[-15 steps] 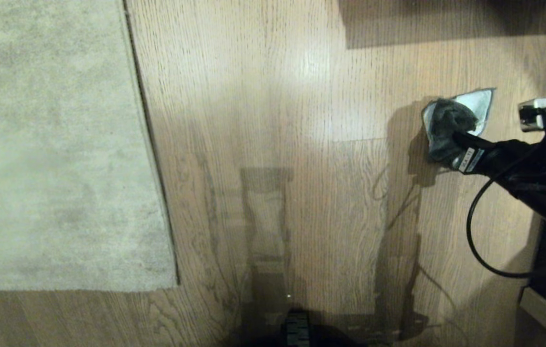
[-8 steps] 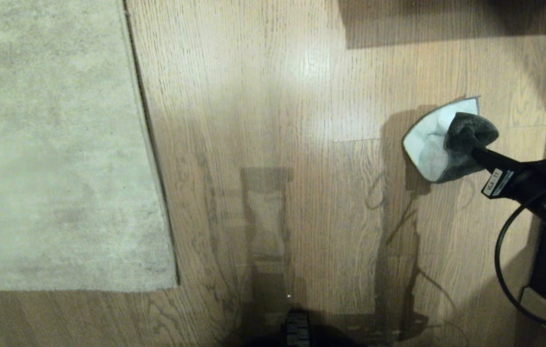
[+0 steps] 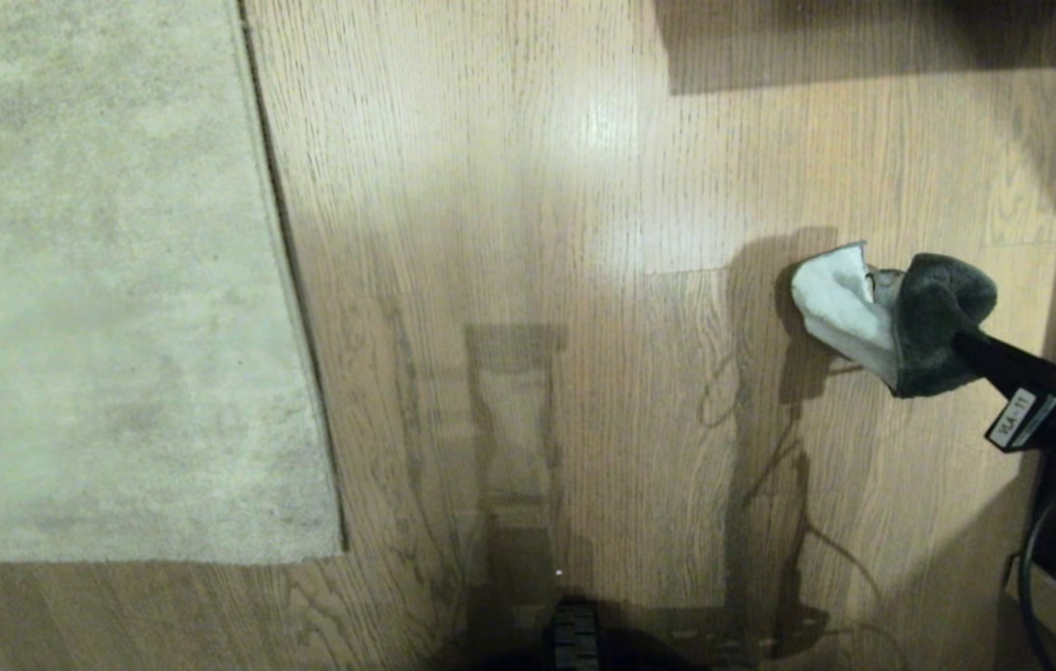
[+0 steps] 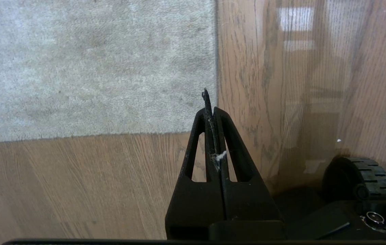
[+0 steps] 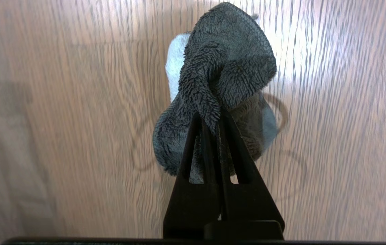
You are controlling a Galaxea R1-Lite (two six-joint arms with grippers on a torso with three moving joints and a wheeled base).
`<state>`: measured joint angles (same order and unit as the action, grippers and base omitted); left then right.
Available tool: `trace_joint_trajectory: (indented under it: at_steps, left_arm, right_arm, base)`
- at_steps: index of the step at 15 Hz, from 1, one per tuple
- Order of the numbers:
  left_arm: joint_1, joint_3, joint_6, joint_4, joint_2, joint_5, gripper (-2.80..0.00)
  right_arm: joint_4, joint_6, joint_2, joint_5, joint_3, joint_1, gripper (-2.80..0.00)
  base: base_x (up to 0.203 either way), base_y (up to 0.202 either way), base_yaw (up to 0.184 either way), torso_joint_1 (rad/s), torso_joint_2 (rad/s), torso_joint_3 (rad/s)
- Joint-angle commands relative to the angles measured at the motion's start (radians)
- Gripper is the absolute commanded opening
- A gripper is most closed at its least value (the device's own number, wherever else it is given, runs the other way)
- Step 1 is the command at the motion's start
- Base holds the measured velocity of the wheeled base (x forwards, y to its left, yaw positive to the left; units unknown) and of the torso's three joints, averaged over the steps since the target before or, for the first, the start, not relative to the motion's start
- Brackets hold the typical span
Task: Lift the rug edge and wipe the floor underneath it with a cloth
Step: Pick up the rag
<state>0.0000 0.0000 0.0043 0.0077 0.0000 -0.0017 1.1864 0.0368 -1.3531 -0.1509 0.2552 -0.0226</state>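
right gripper (image 3: 961,340) at 3 o'clock pinching fluffy cloth (image 3: 891,317) by small fold, could slip out. rug edge (image 3: 290,280) flat at 9 o'clock, well apart. left gripper (image 4: 212,112) clamped empty, parked near rug corner.

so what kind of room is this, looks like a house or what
Probably a living space in a home: a wood plank floor, a large pale rug lying flat on it, and a fluffy cleaning cloth held by the right gripper.
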Motion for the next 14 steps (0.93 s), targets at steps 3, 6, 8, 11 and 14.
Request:
trace_joint_trajectory:
  at_steps: [3, 6, 8, 11, 14]
  left_arm:
    - [0.000, 0.000, 0.000, 0.000, 0.002, 0.000, -2.80]
    - [0.000, 0.000, 0.000, 0.000, 0.002, 0.000, -2.80]
    - [0.000, 0.000, 0.000, 0.000, 0.002, 0.000, -2.80]
    - [0.000, 0.000, 0.000, 0.000, 0.002, 0.000, -2.80]
    - [0.000, 0.000, 0.000, 0.000, 0.002, 0.000, -2.80]
  right_arm:
    - [-0.001, 0.000, 0.079, -0.007, -0.062, 0.000, -2.80]
    - [-0.002, 0.000, 0.106, -0.009, -0.106, 0.000, -2.80]
    - [-0.004, 0.000, 0.126, -0.010, -0.128, 0.000, -2.80]
    - [-0.004, -0.001, 0.150, -0.010, -0.161, 0.000, -2.80]
    - [-0.005, -0.002, 0.171, -0.010, -0.205, 0.000, -2.80]
  base:
    - [0.000, 0.000, 0.000, 0.000, 0.00, 0.000]
    - [0.000, 0.000, 0.000, 0.000, 0.00, 0.000]
    - [0.000, 0.000, 0.000, 0.000, 0.00, 0.000]
    - [0.000, 0.000, 0.000, 0.000, 0.00, 0.000]
    - [0.000, 0.000, 0.000, 0.000, 0.00, 0.000]
